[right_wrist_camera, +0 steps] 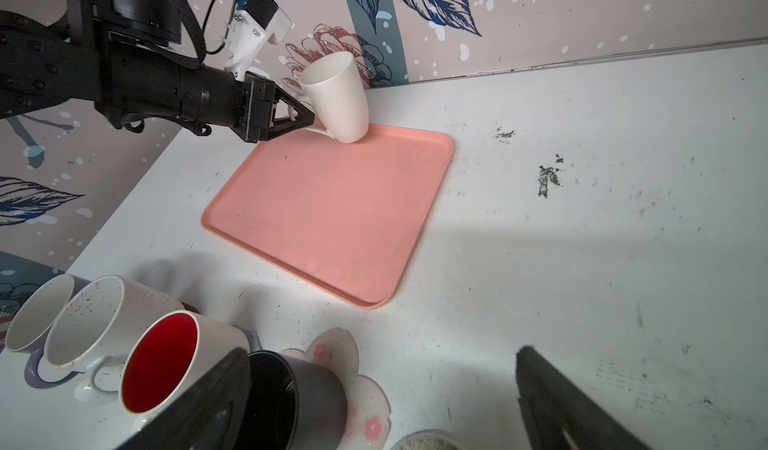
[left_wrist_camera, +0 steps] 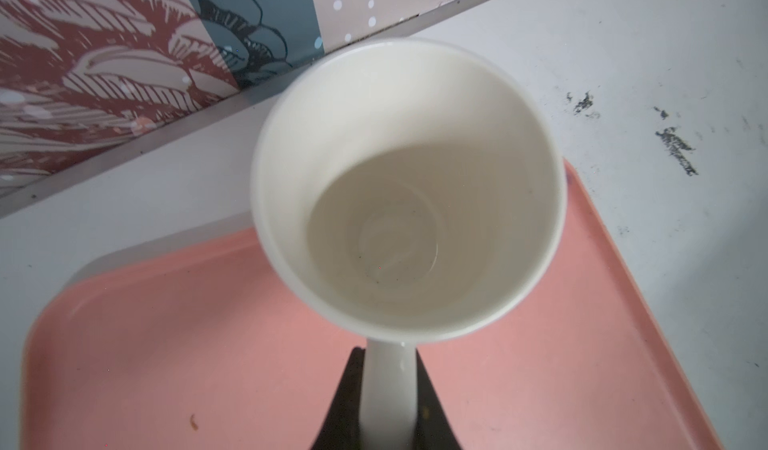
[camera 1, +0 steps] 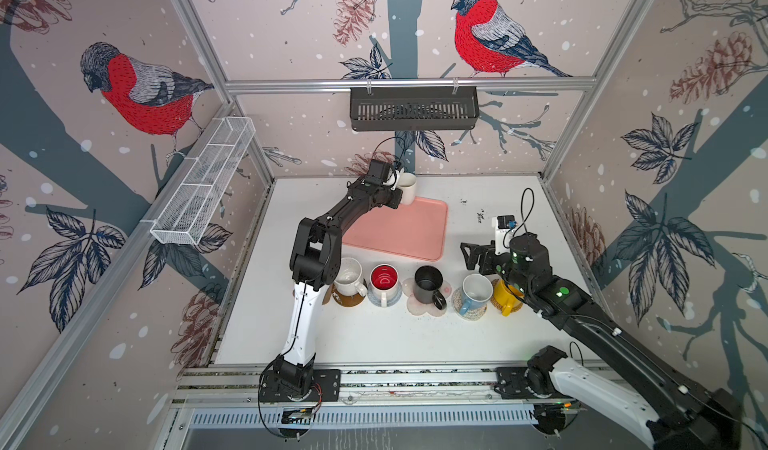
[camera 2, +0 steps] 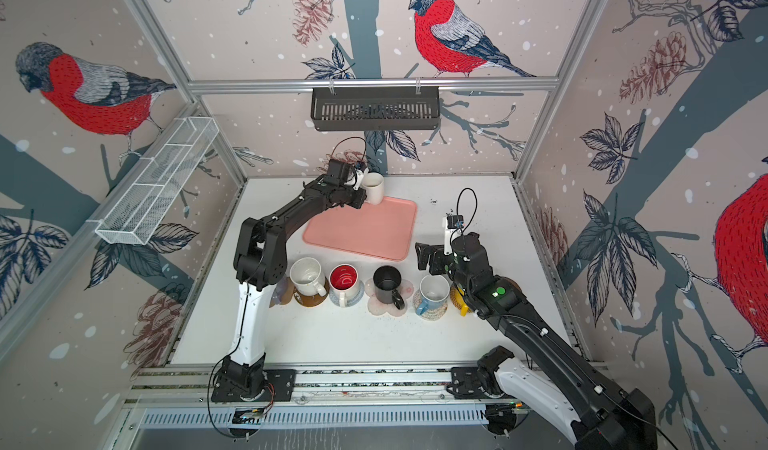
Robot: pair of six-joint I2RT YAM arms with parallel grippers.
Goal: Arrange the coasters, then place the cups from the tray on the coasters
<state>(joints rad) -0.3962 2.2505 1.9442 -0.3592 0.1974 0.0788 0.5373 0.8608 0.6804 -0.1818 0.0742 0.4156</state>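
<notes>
The plain white cup (camera 1: 408, 186) (right_wrist_camera: 336, 94) is held tilted over the far edge of the salmon-pink tray (camera 1: 399, 236) (left_wrist_camera: 166, 344). My left gripper (camera 1: 395, 200) (left_wrist_camera: 388, 354) is shut on its handle. Nothing is on the tray. In front of it stand a speckled cup (camera 1: 349, 275) on a brown disc (camera 1: 351, 301), a red-inside cup (camera 1: 383, 279) on grey-blue crochet (camera 1: 395, 298), a black cup (camera 1: 428, 283) on the flower mat (camera 1: 419, 310), a blue-handled cup (camera 1: 476, 292) on cream rope (camera 1: 471, 314), and a yellow cup (camera 1: 505, 296). A lavender cup (right_wrist_camera: 37, 319) ends the row. My right gripper (camera 1: 473, 256) (right_wrist_camera: 380, 352) hangs open above the row.
A black slotted basket (camera 1: 413, 109) hangs on the back rail. A white wire basket (camera 1: 208, 182) is fixed along the left wall. My left arm's elbow (camera 1: 311, 256) stands over the row's left end. Dark scuffs (right_wrist_camera: 548, 178) mark the white table right of the tray.
</notes>
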